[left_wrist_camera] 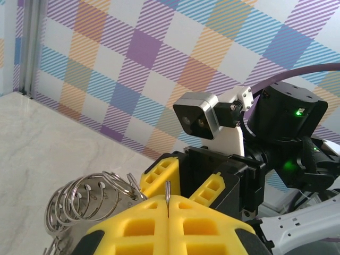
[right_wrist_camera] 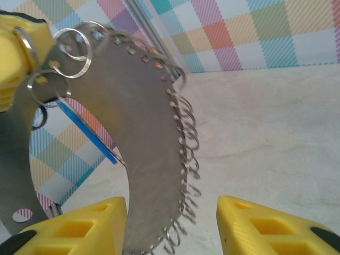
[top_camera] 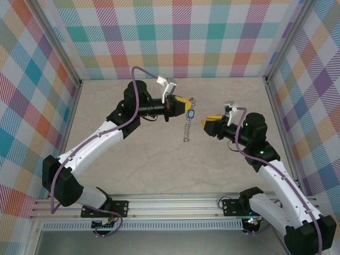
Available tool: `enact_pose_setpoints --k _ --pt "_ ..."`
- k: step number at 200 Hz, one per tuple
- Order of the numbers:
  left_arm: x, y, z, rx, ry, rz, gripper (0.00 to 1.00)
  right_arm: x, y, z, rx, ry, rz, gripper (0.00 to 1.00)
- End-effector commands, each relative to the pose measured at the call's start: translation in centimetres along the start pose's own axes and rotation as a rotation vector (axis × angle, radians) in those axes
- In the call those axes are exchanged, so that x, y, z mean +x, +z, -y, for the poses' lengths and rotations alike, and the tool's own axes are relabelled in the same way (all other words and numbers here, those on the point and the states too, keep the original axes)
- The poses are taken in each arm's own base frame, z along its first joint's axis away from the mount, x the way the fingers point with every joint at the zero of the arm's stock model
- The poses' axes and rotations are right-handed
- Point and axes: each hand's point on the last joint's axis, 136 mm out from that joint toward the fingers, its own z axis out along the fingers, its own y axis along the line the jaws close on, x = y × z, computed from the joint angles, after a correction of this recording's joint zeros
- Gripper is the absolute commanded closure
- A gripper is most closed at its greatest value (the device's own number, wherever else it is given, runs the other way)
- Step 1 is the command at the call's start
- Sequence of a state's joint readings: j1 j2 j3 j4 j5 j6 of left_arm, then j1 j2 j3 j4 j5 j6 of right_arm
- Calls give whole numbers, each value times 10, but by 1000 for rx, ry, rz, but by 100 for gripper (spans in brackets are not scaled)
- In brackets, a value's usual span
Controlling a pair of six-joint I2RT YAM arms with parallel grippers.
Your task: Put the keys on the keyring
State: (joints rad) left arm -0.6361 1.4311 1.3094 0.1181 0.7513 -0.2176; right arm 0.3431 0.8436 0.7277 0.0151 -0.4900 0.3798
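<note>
My left gripper (top_camera: 185, 104) is shut on the thin edge of the keyring (left_wrist_camera: 168, 190), a wide grey metal hoop (right_wrist_camera: 143, 127) fringed with small wire loops (left_wrist_camera: 87, 204). The hoop hangs down from it above the table (top_camera: 186, 130). The blue tag of the keys (top_camera: 189, 113) dangles at the hoop just below the left fingers; it appears as a blue edge (right_wrist_camera: 87, 134) in the right wrist view. I cannot make out the silver key itself. My right gripper (top_camera: 208, 125) stands part open just short of the hoop's lower part, whose looped rim shows in its wrist view between the yellow fingers (right_wrist_camera: 79, 228), nearer the left one.
Checked cloth walls (top_camera: 180, 37) and metal posts (top_camera: 268, 79) enclose the beige table (top_camera: 159, 159). A metal rail (top_camera: 175, 204) runs along the near edge by the arm bases. The two grippers sit close together at mid-table.
</note>
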Motion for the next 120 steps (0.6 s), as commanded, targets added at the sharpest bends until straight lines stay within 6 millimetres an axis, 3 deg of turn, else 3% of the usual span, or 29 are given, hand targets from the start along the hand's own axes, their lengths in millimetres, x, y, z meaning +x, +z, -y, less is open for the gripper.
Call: enact_pose_setpoints --k 1,59,120 --pt "-19 -12 22 61 55 60 100 -14 1 -19 -68 -61 43 48" --pt "-19 -16 29 82 65 61 100 -20 12 -44 -141 -122 30 45" --pt "-19 -16 32 96 66 56 100 -26 21 -57 -174 -167 32 45"
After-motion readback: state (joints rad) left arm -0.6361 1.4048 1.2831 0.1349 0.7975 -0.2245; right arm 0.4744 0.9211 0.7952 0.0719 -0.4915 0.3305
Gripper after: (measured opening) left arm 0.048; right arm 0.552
